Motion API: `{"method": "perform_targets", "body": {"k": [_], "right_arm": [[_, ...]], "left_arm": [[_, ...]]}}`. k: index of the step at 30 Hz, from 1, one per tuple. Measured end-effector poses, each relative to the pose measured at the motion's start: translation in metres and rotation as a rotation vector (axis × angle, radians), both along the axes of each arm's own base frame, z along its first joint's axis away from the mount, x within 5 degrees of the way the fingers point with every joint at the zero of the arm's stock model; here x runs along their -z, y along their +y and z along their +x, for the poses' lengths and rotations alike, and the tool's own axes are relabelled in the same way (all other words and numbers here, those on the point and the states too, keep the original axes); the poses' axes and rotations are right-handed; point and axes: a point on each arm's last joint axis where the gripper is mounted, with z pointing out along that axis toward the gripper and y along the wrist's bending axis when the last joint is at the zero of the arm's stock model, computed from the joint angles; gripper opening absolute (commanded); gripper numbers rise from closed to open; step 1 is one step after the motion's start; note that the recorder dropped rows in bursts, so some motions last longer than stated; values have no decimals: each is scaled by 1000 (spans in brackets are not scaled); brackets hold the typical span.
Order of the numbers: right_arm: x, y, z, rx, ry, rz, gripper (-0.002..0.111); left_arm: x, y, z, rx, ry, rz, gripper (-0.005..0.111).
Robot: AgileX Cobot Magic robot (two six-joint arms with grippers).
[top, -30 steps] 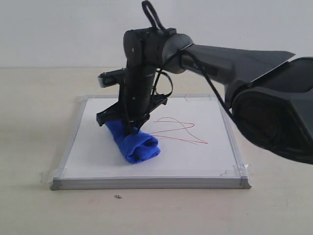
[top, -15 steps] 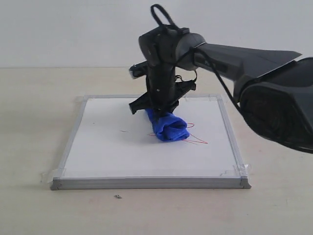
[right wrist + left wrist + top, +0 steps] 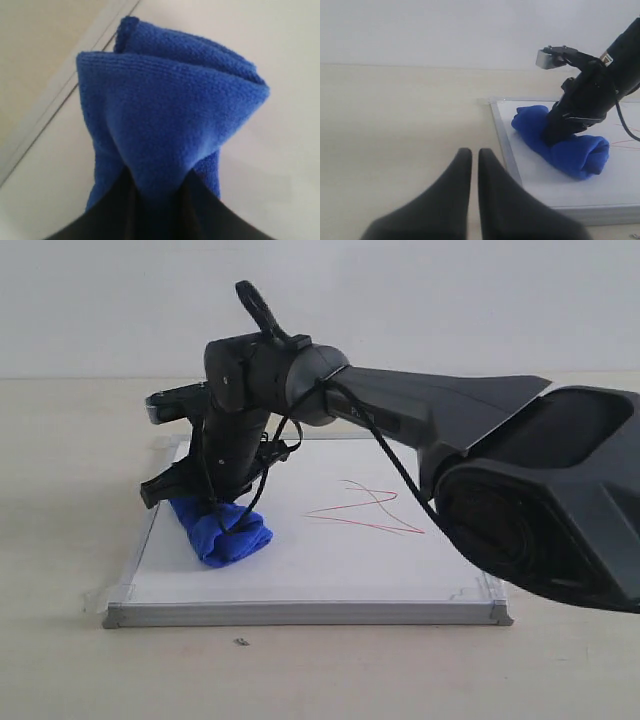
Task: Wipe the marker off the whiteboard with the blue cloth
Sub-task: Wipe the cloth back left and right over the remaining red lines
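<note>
The whiteboard [image 3: 330, 565] lies flat on the table, with thin red marker lines [image 3: 365, 510] right of its middle. The blue cloth [image 3: 222, 530] rests on the board's left part, near the left frame edge. My right gripper [image 3: 218, 510] reaches across from the right and is shut on the blue cloth [image 3: 165, 125], pressing it down onto the board [image 3: 280, 165]. My left gripper [image 3: 474, 154] hovers shut and empty over the bare table, left of the board's frame [image 3: 506, 145]. From the left wrist view the cloth [image 3: 565, 145] and the right arm show on the board.
The beige table [image 3: 60, 470] surrounds the board on all sides. The right arm's large dark body [image 3: 540, 490] fills the right of the exterior view. A small dark speck [image 3: 240, 642] lies in front of the board.
My right gripper has swept the cloth from the red lines back left to the board's left edge. The red marker lines remain visible.
</note>
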Motion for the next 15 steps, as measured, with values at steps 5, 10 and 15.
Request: {"method": "perform_targets", "body": {"k": [5, 10, 15], "right_arm": [[3, -19, 6, 19, -51, -211, 0], [3, -78, 34, 119, -37, -379, 0], [2, -97, 42, 175, 29, -314, 0]], "left_arm": [[0, 0, 0, 0, 0, 0, 5], [0, 0, 0, 0, 0, 0, 5], [0, 0, 0, 0, 0, 0, 5]]}}
